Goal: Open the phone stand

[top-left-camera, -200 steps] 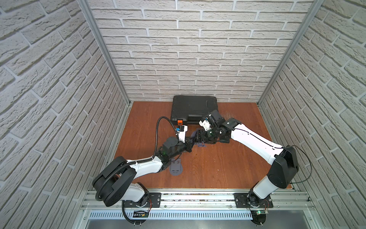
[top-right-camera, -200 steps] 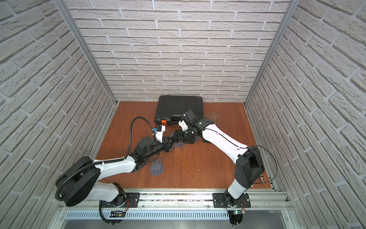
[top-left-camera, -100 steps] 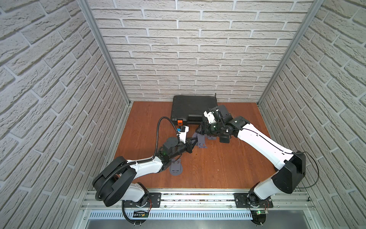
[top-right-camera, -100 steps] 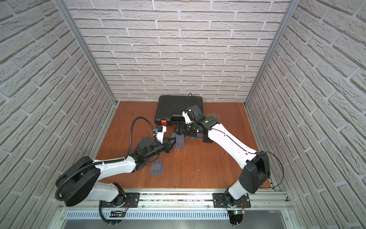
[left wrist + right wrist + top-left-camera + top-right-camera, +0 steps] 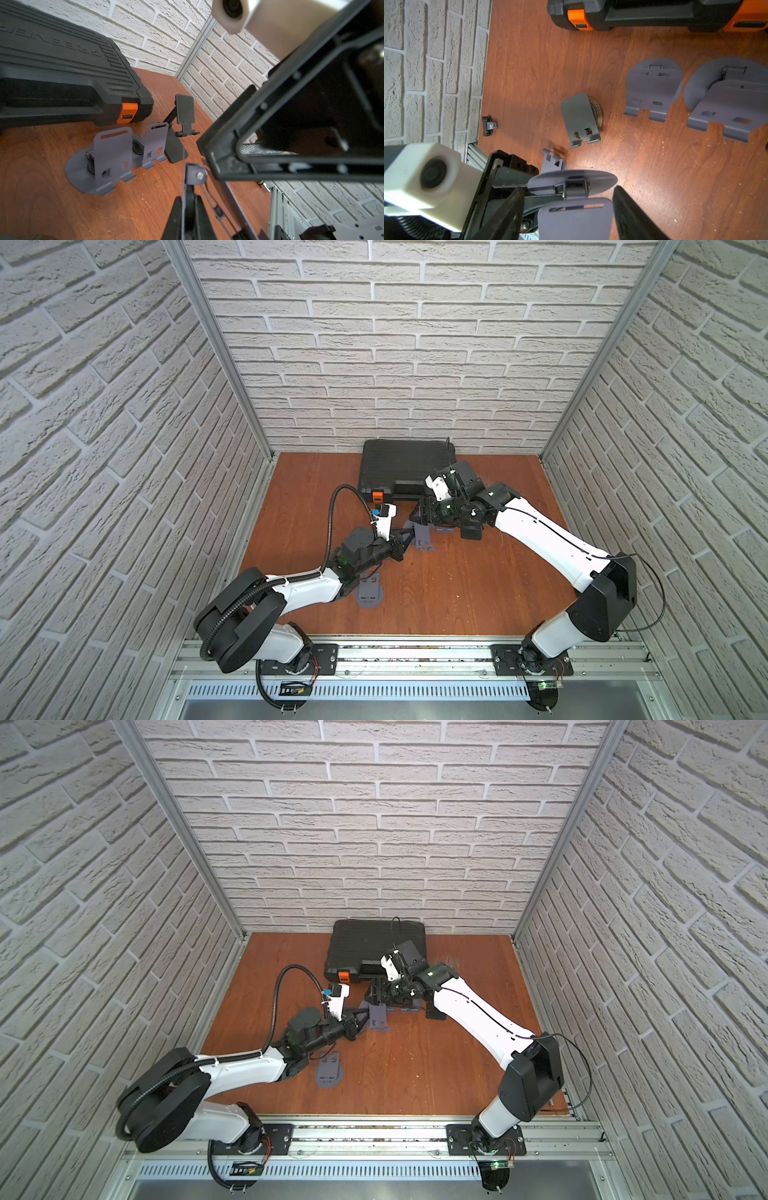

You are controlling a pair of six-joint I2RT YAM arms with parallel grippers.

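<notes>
Left tool (image 5: 404,534) pinched the round base of the grey phone stand (image 5: 423,533) above the middle of the table (image 5: 457,593), nearer its far edge. Right tool (image 5: 571,209) straddled the upper plate, jaws spread. Stand looked light, stiff, slick; best gripped by the plate's edges.

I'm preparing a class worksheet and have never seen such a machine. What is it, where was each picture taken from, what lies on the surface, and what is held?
Two robot arms work over a wooden table, each ending in a two-fingered gripper. Two pictures look down from overhead; two come from cameras on the wrists. A black tool case lies at the back, with several loose grey stands and a black stand nearby. The left gripper is clamped on one grey phone stand; the right gripper, open, straddles its plate.
</notes>
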